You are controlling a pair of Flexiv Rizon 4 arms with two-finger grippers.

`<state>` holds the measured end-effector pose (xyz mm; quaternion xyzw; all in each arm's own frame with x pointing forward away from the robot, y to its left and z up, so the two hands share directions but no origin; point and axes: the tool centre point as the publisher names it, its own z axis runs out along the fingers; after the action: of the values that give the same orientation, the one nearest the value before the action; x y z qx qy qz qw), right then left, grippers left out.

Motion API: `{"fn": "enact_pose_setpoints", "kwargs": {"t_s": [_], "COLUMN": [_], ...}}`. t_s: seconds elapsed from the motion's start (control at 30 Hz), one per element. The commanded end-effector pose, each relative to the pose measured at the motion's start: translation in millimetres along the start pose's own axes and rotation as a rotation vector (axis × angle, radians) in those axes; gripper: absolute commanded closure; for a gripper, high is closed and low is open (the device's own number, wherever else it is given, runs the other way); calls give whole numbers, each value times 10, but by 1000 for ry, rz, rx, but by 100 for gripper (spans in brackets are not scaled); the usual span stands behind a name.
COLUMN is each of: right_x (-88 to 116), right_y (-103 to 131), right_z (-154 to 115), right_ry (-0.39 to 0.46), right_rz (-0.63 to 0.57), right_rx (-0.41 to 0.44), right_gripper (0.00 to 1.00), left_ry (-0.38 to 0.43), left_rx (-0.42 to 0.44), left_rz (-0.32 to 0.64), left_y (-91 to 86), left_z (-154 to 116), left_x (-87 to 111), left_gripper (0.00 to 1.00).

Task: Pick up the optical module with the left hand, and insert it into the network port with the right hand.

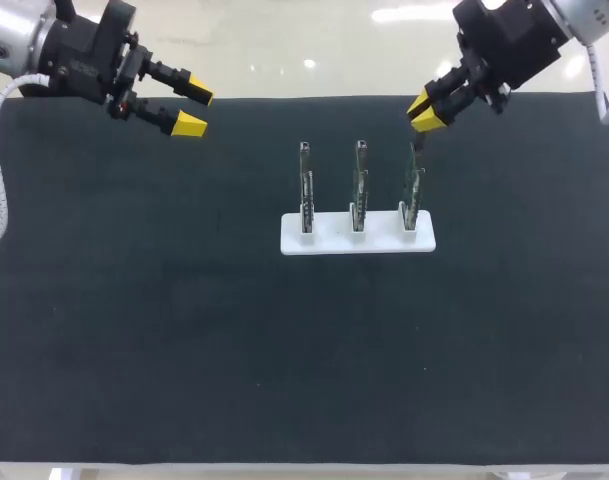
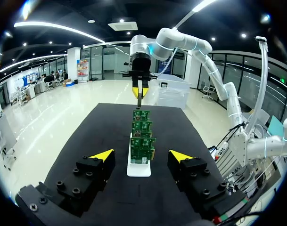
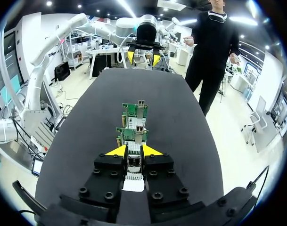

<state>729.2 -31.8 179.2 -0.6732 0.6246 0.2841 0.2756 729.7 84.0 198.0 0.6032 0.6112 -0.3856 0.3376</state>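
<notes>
Three green network cards stand upright in a white stand [image 1: 357, 240] at mid-table. My right gripper [image 1: 416, 110] hangs over the rightmost card [image 1: 412, 190], shut on the thin optical module [image 1: 421, 142], whose lower end is at the card's top edge. In the right wrist view the module [image 3: 133, 163] sits between the yellow fingertips [image 3: 117, 151], in line with the nearest card's port [image 3: 134, 135]. My left gripper [image 1: 182, 106] hovers at the far left of the mat, open and empty. From the left wrist view, the right gripper [image 2: 138, 92] holds the module [image 2: 140, 100] above the farthest card [image 2: 142, 114].
The black mat [image 1: 134, 320] covers the table. The stand [image 2: 138, 168] with its cards lies ahead of the left gripper [image 2: 142, 155], and the two other cards [image 1: 306, 188] [image 1: 359, 186] stand to the left of the one under the right gripper.
</notes>
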Motion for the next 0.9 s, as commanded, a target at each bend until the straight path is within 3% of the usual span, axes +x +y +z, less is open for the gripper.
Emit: {"fn": "enact_pose_setpoints", "kwargs": {"t_s": [0.03,0.9], "right_x": [8,73], "right_y": [-17,-26], "right_z": [26,97], "right_ry": [-3,-8], "right_rz": [-1,-8], "right_rx": [2,12], "right_gripper": [100,100], "left_ry": [3,3], "left_rx": [1,1], "left_rz": [-1,-1], "left_y": [8,8], "left_z": [3,3], "left_x": [-5,-5], "left_gripper": [0,0]}}
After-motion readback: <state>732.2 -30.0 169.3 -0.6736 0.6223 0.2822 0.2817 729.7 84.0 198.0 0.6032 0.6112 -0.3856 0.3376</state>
